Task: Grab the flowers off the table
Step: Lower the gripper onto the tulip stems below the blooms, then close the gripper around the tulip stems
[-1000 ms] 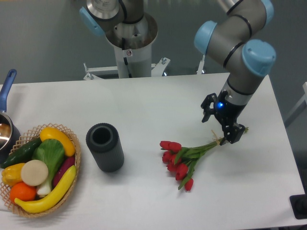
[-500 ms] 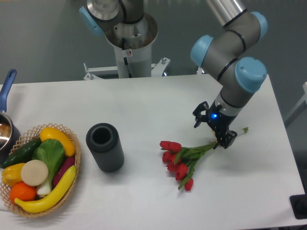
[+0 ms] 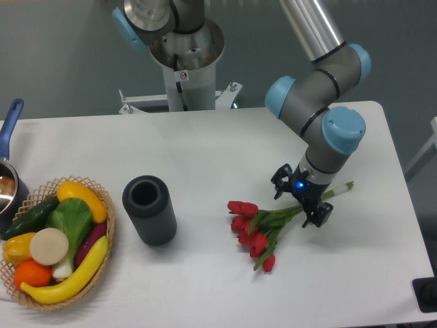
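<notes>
White table (image 3: 205, 150) fills most of view. Gripper (image 3: 301, 204) low over stems, fingers spread, straddling stalks of flowers (image 3: 263, 229) (grip not confirmed). Blooms lie left-below gripper; dark cylinder (image 3: 149, 210) and vegetable basket (image 3: 54, 240) farther left.

Dark grey-green floor (image 3: 61, 68) lies evenly lit behind.
</notes>
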Available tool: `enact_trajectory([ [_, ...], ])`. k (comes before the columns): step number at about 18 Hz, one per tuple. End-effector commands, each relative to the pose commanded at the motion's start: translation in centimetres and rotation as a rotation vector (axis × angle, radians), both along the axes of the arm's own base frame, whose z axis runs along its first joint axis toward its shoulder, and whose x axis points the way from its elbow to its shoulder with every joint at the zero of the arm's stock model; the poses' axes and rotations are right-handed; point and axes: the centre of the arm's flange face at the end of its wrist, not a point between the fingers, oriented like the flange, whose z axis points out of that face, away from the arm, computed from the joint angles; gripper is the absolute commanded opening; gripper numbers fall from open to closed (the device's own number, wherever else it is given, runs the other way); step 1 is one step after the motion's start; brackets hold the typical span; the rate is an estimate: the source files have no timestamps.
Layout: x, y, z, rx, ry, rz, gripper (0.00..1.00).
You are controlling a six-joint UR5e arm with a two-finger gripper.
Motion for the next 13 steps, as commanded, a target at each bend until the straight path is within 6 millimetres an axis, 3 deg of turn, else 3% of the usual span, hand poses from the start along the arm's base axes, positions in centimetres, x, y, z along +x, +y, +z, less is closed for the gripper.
enact_trajectory([
  [13, 1.4, -1.2, -2.0, -0.004, -0.007, -0.112, 1.0],
])
